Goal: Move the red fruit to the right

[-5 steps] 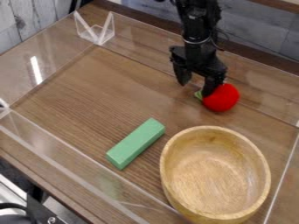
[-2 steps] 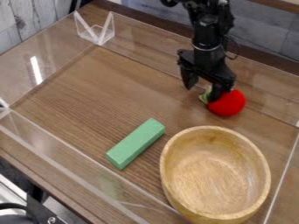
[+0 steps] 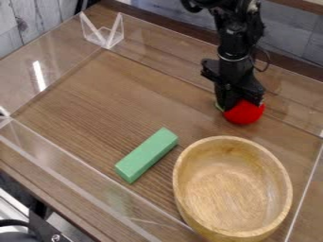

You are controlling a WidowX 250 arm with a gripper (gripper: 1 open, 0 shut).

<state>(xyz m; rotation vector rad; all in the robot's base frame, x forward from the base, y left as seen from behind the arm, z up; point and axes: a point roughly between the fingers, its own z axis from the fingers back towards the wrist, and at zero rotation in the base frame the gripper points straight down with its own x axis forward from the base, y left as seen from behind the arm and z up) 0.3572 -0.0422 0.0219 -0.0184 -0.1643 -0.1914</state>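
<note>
Shifted since the earlier frame: the black gripper (image 3: 232,91) has edged toward three o'clock and now covers more of the red fruit (image 3: 245,111), whose own place looks nearly the same. Its jaws reach down over the fruit's upper part, one at the nine o'clock side and the other toward one o'clock; whether they are clamped on it I cannot tell, as the dark fingers blend together where they meet the red.

Under the gripper, the fruit sits on the brown wooden table (image 3: 94,104), toward two o'clock from the middle of the view. A bit of green shows at its ten o'clock side, beside the fingers. The arm (image 3: 228,19) comes in from twelve o'clock, above the gripper.

Farther out, the round wooden bowl (image 3: 232,189) lies at six o'clock from the fruit, near it but apart. The green block (image 3: 146,155) rests at about eight o'clock from the fruit, tilted lengthwise from one toward seven. Well apart, at ten o'clock from the fruit, a white wire-like object (image 3: 104,28) stands near the table's far edge.
</note>
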